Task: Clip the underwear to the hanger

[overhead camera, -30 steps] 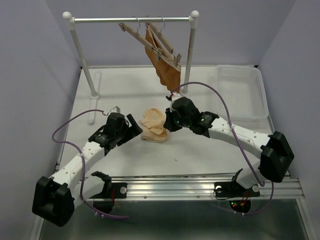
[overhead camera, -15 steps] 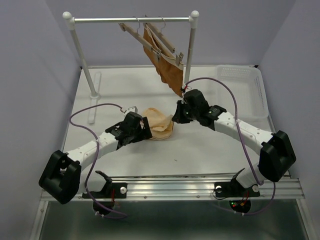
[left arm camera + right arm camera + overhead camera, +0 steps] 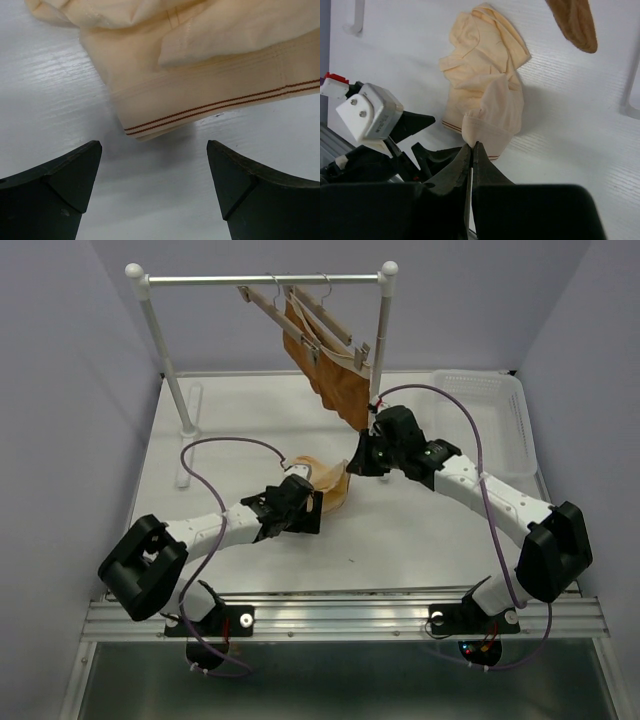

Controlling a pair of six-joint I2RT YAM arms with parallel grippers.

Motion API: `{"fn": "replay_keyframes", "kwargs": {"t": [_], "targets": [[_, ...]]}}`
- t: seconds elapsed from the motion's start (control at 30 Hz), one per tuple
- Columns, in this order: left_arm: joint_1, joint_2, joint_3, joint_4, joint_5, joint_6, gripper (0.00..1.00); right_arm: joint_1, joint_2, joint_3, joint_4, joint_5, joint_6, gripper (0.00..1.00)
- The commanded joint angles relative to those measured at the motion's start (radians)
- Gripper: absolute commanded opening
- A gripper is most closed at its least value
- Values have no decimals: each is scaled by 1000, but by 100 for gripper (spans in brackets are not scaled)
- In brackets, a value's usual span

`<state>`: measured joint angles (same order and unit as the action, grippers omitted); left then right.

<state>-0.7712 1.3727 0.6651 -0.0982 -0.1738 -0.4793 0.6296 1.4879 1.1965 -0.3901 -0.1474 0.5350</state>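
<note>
1. Since half a second ago the left arm [image 3: 215, 530] has swung further right, so its jaws now sit at the near side of the underwear [image 3: 322, 483]. The right arm [image 3: 470, 485] has also shifted a short way.
2. The underwear lies crumpled mid-bench [image 3: 420, 540], with its right edge drawn up off the surface (the rest is down).
3. The right jaws are pinched tight on that raised fold.
4. The left jaws stand spread and empty, low over the bench, with the striped hem just ahead of them.
5. The underwear's long axis runs roughly back to front, gripped part toward the near right.
</note>
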Motion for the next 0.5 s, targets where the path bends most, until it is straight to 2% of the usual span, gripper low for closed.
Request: {"fn": "replay_keyframes", "kwargs": {"t": [0.0, 0.1, 0.23, 0.37, 0.4, 0.43, 0.47], "targets": [[-36, 37, 109, -6, -139, 79, 99, -24, 9, 60, -23, -29, -6, 1], [-36, 84, 139, -51, -199, 97, 99, -33, 6, 66, -30, -41, -13, 1], [-37, 160, 191, -45, -202, 114, 97, -33, 2, 66, -36, -44, -21, 1], [-37, 224, 225, -43, -211, 123, 78, -33, -3, 69, -41, -43, -27, 1], [-37, 239, 237, -49, -229, 120, 66, -33, -5, 69, -43, -44, -27, 1], [-37, 244, 244, -73, -237, 116, 60, -42, -8, 71, -44, -40, -30, 1], [-37, 243, 249, -80, -259, 110, 45, -42, -9, 72, -46, -38, -33, 1]]}}
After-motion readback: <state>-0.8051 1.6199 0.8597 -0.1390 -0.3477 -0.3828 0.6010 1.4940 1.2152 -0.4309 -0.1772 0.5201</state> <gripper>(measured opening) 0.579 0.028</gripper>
